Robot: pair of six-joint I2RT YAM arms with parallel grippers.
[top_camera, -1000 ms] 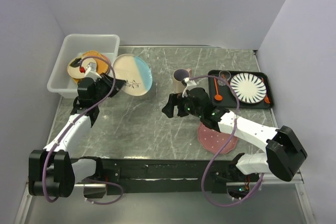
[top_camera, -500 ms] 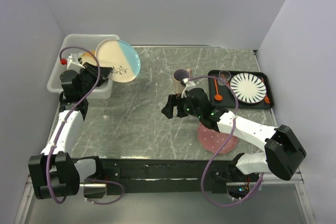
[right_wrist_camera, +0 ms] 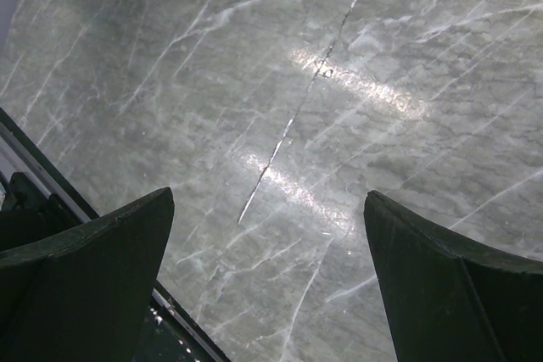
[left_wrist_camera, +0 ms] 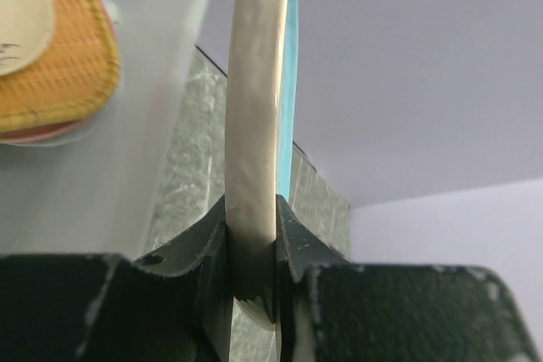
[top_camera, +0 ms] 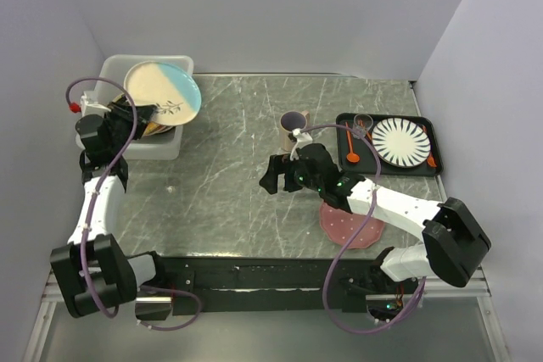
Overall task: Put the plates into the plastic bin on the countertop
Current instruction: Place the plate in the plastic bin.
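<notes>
The cream-and-blue plate [top_camera: 165, 91] is pinched at its rim by the left gripper [left_wrist_camera: 252, 225], whose fingers are pressed against both faces, as shown edge-on in the wrist view. The plate is held tilted above the bin [top_camera: 113, 65] and overhangs the bin's right rim; it is not yet laid inside. Other ware is already in the bin, among it an orange-edged piece [left_wrist_camera: 59, 65] with a woven look. The right gripper [right_wrist_camera: 267, 218] is spread wide and empty over bare counter [right_wrist_camera: 339, 82], well to the right of the bin. A pink plate [top_camera: 344, 228] lies flat on the counter, farther still from the bin and partly covered by the right arm.

The held plate is judged to be glazed ceramic: stiff, rather heavy for an edge pinch, slippery, and likely to chip if dropped onto the stack. A firm hold on the rim is therefore needed, and the plate is best brought over the bin's middle and lowered nearly flat before the fingers are spread. The pink plate offers only its rim, so it would best be taken at an edge left free by the arm
</notes>
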